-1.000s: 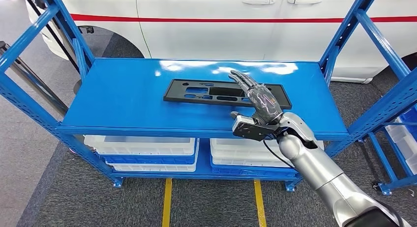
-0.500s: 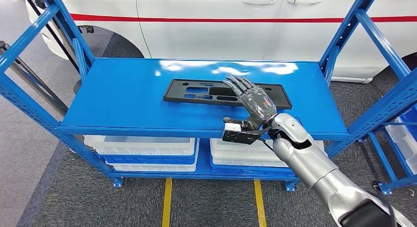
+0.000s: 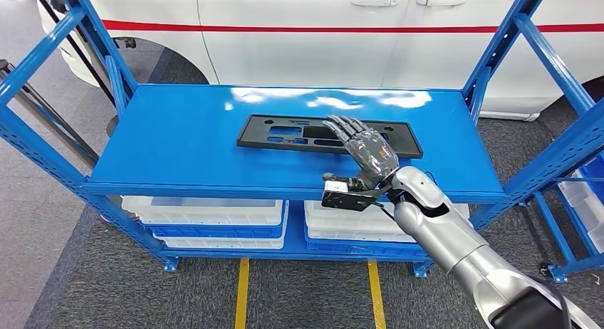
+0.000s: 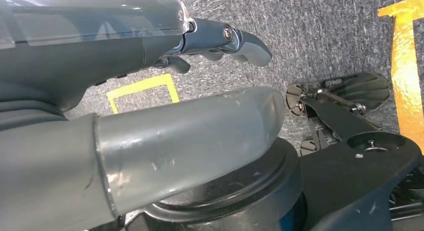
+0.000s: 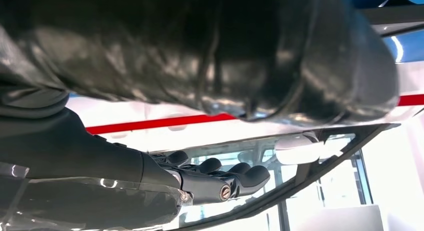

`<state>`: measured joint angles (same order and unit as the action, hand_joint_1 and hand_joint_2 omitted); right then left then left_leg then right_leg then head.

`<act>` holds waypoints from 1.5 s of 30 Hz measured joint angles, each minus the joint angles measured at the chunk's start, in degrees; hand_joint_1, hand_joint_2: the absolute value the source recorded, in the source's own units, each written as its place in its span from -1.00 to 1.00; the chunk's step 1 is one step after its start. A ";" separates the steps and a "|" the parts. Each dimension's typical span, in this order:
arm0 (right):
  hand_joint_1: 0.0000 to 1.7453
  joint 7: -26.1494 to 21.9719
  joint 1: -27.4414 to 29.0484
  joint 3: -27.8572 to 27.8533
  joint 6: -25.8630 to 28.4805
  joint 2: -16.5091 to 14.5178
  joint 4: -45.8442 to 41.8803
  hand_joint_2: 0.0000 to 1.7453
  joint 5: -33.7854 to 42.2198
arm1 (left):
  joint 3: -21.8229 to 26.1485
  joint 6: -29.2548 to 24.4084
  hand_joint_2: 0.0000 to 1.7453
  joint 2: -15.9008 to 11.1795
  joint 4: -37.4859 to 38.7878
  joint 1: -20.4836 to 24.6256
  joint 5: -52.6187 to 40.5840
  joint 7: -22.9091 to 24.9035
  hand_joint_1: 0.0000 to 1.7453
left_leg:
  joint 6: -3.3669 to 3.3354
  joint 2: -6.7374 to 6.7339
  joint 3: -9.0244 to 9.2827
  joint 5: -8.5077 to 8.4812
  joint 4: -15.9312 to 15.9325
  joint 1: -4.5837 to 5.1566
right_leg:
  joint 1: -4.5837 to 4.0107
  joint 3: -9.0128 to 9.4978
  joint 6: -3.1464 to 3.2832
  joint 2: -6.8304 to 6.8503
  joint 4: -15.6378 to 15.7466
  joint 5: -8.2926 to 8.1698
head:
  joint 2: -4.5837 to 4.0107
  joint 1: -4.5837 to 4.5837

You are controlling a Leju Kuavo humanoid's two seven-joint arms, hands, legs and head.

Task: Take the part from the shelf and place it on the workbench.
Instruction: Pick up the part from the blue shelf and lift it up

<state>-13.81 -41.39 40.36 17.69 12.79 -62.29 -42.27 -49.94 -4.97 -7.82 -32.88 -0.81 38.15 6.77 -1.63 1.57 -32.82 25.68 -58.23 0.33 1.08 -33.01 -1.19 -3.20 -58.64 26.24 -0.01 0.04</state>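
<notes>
a flat black part [image 3: 299, 133] with cut-out openings lay on the top deck of a blue shelf [image 3: 178, 144], near its middle, in front of a white car [image 3: 299, 44] with a red stripe. to its right, the right hand [image 3: 367, 152] reached in over the shelf's front edge, palm down, its fingers [image 3: 342, 125] spread and extended over the part's right portion; whether they touched it could not be told. the silver forearm angled up from the lower right. the left hand [image 4: 125, 91] hung over grey carpet, fingers loosely apart, holding nothing.
</notes>
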 joint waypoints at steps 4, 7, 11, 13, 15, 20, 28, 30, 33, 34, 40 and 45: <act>-1.00 -0.15 0.00 0.05 0.01 0.00 0.31 -1.00 0.30 | -0.34 -0.10 -1.00 -0.24 -0.33 0.00 0.01 0.04 -1.00 | 0.00 0.00 0.00 0.00 0.00 0.00 | 0.00 -0.01 0.00 0.00 0.00 0.00 | -0.01 0.00; -1.00 -0.24 0.00 0.08 -0.01 0.00 0.55 -1.00 0.32 | -0.54 -0.19 -1.00 -0.31 -0.40 0.01 0.02 0.05 -1.00 | 0.00 0.00 0.00 0.00 0.00 0.00 | 0.00 -0.01 0.00 0.00 0.00 0.00 | -0.01 0.00; -1.00 -0.72 0.01 0.12 -0.02 0.00 0.83 -1.00 0.46 | -0.95 -0.32 -1.00 -0.35 -0.56 0.08 0.07 0.09 -1.00 | 0.00 0.00 0.00 0.00 0.00 0.00 | 0.00 0.00 0.00 0.00 0.00 0.00 | -0.01 0.00; -1.00 -0.84 0.02 0.12 -0.01 0.00 0.94 -1.00 0.50 | -1.09 -0.39 -1.00 -0.35 -0.63 0.11 0.09 0.09 -1.00 | 0.00 0.00 0.00 0.00 0.00 0.00 | 0.00 0.00 0.00 0.00 0.00 0.00 | -0.01 0.00; -1.00 -0.85 0.03 0.13 -0.01 0.00 0.99 -1.00 0.50 | -1.21 -0.43 -1.00 -0.36 -0.67 0.13 0.10 0.09 -1.00 | 0.00 0.00 0.00 0.00 0.00 0.00 | 0.00 0.00 0.00 0.00 0.00 0.00 | -0.01 0.00; -1.00 -0.95 0.02 0.28 -0.04 -0.01 1.12 -1.00 0.50 | -1.30 -0.77 -1.00 -0.39 -0.69 0.14 0.19 0.09 -1.00 | -0.01 0.00 -0.03 0.01 -0.08 0.06 | 0.13 -0.01 -0.05 0.00 0.04 -0.05 | -0.01 0.00; -1.00 -1.05 0.03 0.63 -0.21 -0.15 1.52 -1.00 0.50 | -1.37 -1.21 -1.00 -0.67 -0.77 0.18 0.23 0.12 -1.00 | -0.23 0.00 -0.40 0.11 -0.59 0.23 | 0.33 -0.13 -0.35 -0.07 0.07 -0.21 | -0.01 0.00; -1.00 -1.10 0.02 0.68 -0.24 -0.15 1.54 -1.00 0.50 | -1.38 -1.38 -1.00 -0.75 -0.86 0.22 0.23 0.15 -1.00 | -0.51 -0.08 -0.45 0.07 -0.59 0.23 | 0.32 -0.14 -0.61 -0.25 0.21 -0.31 | -0.01 0.00; -1.00 -1.17 -0.06 0.66 -0.24 -0.15 1.52 -1.00 0.56 | -1.45 -1.95 -1.00 -0.80 -1.17 0.06 0.26 0.14 -1.00 | -1.43 -0.72 -0.02 -0.46 0.43 -0.27 | 0.15 -0.99 -0.88 1.08 -1.79 1.06 | -0.01 0.02; -1.00 -1.19 -0.08 0.65 -0.24 -0.15 1.54 -1.00 0.60 | -1.52 -2.12 -1.00 -0.81 -1.26 -0.08 0.28 0.13 -1.00 | -1.67 -0.99 0.07 -0.60 0.68 -0.36 | 0.14 -2.29 -0.88 1.84 -4.50 2.58 | -0.01 0.03; -1.00 -1.38 0.37 0.66 -0.73 -0.15 1.97 -1.00 0.66 | -1.90 -2.67 -1.00 -0.89 -1.56 -0.92 0.45 0.07 -1.00 | -1.37 -2.03 0.00 -0.22 0.31 -0.39 | 0.34 -6.22 -0.98 3.03 -10.42 2.09 | 0.00 0.02; -1.00 -1.66 0.22 0.68 -0.80 -0.15 2.03 -1.00 0.66 | -2.35 -2.96 -1.00 -0.98 -2.03 -0.85 0.46 0.05 -1.00 | 0.12 -2.31 -0.22 0.48 -0.42 -0.03 | -0.33 -2.15 0.35 3.76 -0.82 -0.99 | -0.01 -0.01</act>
<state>-15.47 -41.18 41.04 16.89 12.63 -60.26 -41.62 -52.29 -7.93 -8.80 -34.91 -1.66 38.62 6.82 -1.51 -0.74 -33.04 26.16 -58.65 0.31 0.75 -35.16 -0.84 0.56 -59.46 25.25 -0.02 0.03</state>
